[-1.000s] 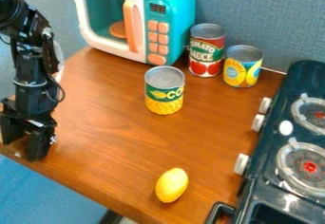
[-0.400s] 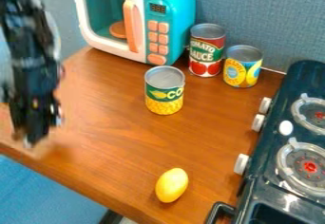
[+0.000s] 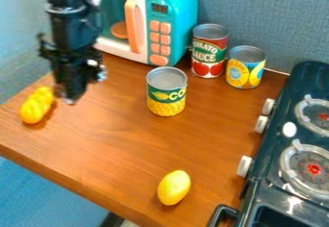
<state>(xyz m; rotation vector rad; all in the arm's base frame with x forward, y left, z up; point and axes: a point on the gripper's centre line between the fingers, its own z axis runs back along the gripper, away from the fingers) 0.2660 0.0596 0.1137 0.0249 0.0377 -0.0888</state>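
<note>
Black gripper [image 3: 69, 95] at left, blurred, open or closed cannot be told | nearest thing: lumpy yellow item [image 3: 36, 106], on wooden counter [image 3: 128, 146], just beside it | printed labels: green-and-yellow can [image 3: 166, 92], tomato-pictured red can [image 3: 209, 53], yellow-and-blue can [image 3: 245, 68] | toy microwave [image 3: 177, 14]: dark display | smooth yellow item [image 3: 173, 187] near stove [image 3: 273, 173]

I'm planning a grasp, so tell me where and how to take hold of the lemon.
Grip the lemon across its middle, squeezing the two long sides, coming down from above. It lies flat on the wooden tabletop, longer than it is wide, so that crosswise span is the narrower one; the rounded ends would probably slip.
</note>
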